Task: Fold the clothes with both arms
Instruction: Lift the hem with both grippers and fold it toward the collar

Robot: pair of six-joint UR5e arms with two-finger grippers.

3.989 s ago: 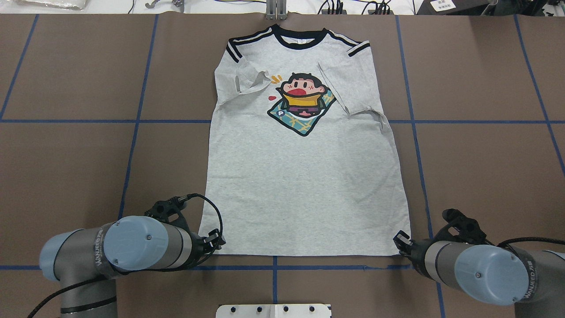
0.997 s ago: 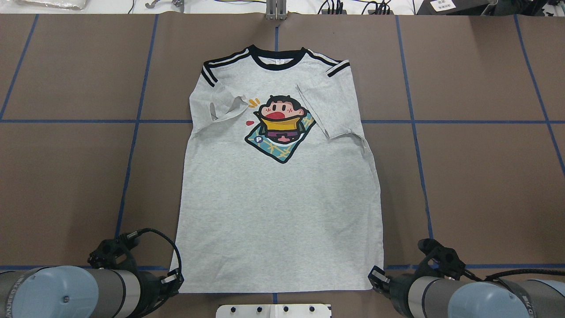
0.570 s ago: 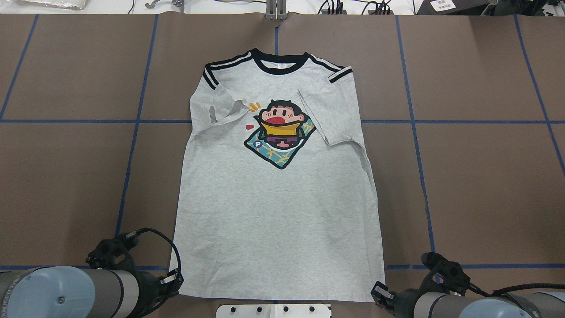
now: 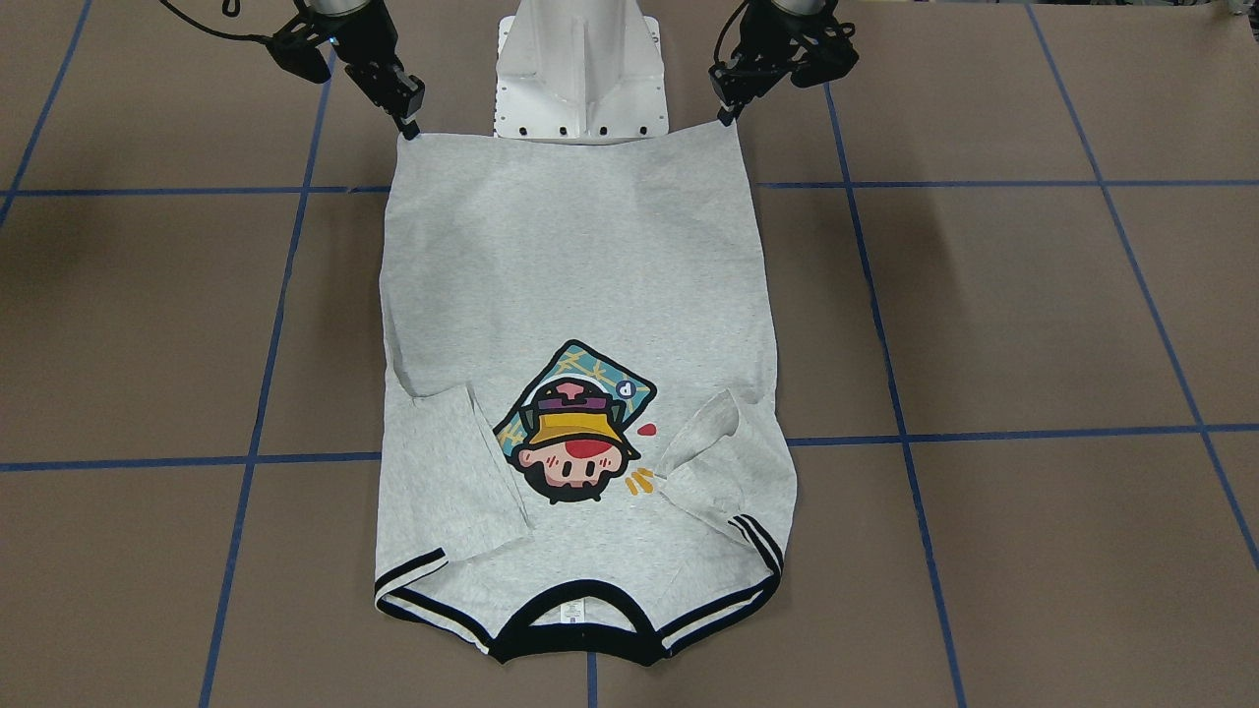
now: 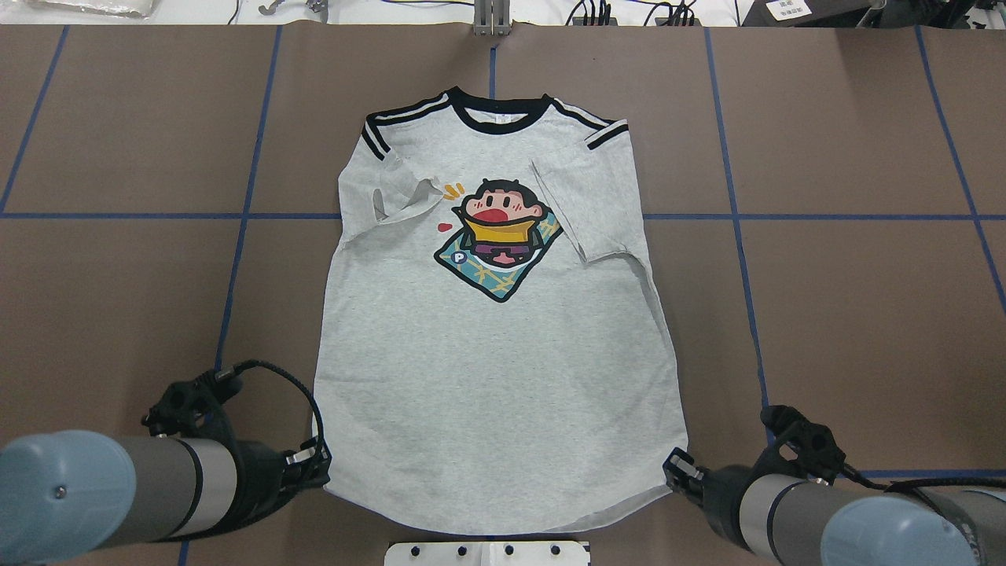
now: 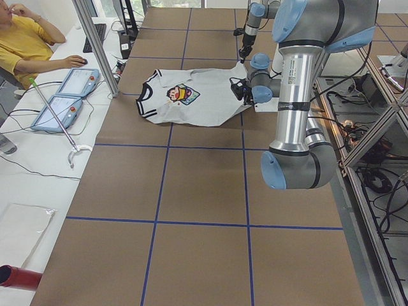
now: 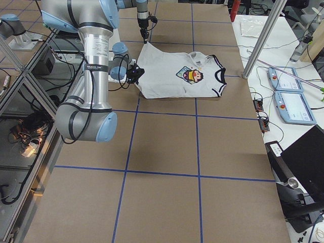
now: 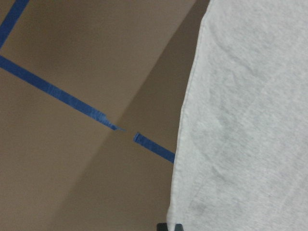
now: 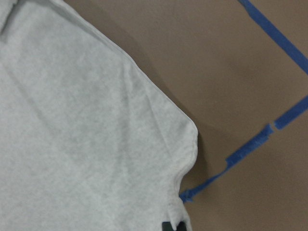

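The grey T-shirt point(image 5: 503, 354) lies front up on the brown table, black collar point(image 5: 495, 122) at the far side, both sleeves folded in over the chest beside the cartoon print point(image 5: 497, 240). My left gripper point(image 5: 321, 465) is shut on the near left hem corner. My right gripper point(image 5: 672, 465) is shut on the near right hem corner. Both corners are held a little above the table and the hem sags between them. In the front-facing view the left gripper point(image 4: 726, 116) and right gripper point(image 4: 406, 126) pinch the same corners. Each wrist view shows grey cloth point(image 8: 250, 120) point(image 9: 82, 134) at the fingertips.
The white pedestal point(image 5: 487, 553) stands just behind the hem, between my arms. Blue tape lines point(image 5: 825, 216) grid the table. Beyond the far edge is a white bench with two tablets point(image 6: 64, 95) and a seated person in yellow point(image 6: 25, 41).
Over the earlier frames both grippers dragged the shirt toward me. Since 0.6 s ago they have raised the hem corners; the hem now curves down between them. The collar has stayed put since then.
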